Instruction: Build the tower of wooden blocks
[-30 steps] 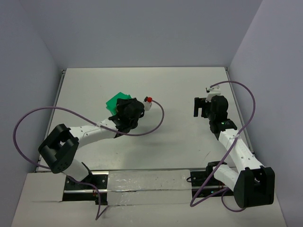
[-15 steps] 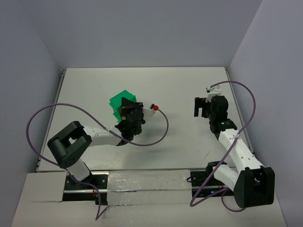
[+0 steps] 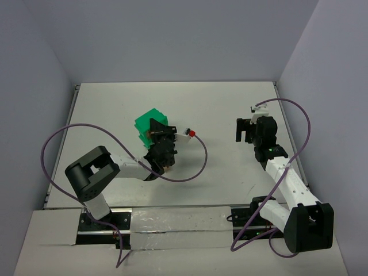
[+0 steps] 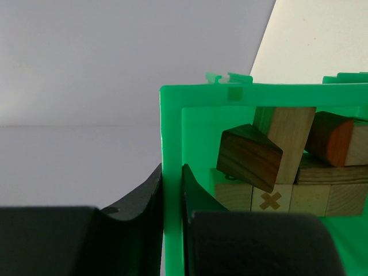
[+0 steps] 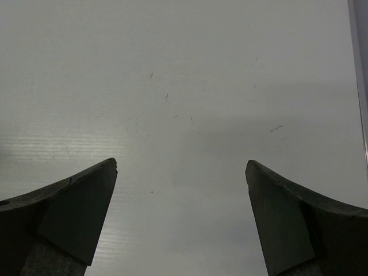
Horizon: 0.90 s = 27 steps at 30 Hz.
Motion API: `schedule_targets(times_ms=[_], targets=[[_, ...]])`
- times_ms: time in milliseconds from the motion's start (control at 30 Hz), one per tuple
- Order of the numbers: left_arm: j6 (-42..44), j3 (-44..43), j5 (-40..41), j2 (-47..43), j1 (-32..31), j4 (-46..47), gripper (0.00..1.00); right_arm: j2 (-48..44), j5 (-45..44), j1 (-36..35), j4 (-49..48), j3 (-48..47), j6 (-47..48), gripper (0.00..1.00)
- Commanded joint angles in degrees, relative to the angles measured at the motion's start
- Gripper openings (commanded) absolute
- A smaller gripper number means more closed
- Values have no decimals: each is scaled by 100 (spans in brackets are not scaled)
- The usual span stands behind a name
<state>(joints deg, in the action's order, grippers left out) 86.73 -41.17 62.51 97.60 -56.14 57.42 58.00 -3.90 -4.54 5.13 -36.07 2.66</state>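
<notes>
Currently left gripper point(image 4: 172, 192) pinches the green bin point(image 4: 171, 132) wall; right gripper point(image 5: 181, 172) stands wide, empty. Over-tilting may scatter wood blocks point(image 4: 270, 167).

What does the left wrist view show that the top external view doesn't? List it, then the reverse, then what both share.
Only left wrist: the wood blocks inside the green bin, namely a dark brown wedge, a tan cuboid, a reddish-brown block and a row of tan cubes, one marked with an X.
Only top external: the right pincer, open above the table, and the purple cables.
Both: the bin, with the left pincer clamped on its wall.
</notes>
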Motion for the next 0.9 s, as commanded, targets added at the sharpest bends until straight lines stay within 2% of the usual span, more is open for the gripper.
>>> schedule_targets(times_ms=[0,267,500,667,867], targets=[[-26,37,145,194,-113,736,0,-25,-102,-36,-231,-201,33,100],[243,514,104,854,-268,1592,0,-25,-128,-30,-240,-198,33,100],[614,563,161,1338,-378,2385,0,-1,-121,-30,-233,-198,51,100],[590,434,156,1261,-380,2307,0,1,-120,-30,-231,-207,42,100],[235,192,159,849,-336,1602,0,-9,-118,-30,-223,-207,42,100]])
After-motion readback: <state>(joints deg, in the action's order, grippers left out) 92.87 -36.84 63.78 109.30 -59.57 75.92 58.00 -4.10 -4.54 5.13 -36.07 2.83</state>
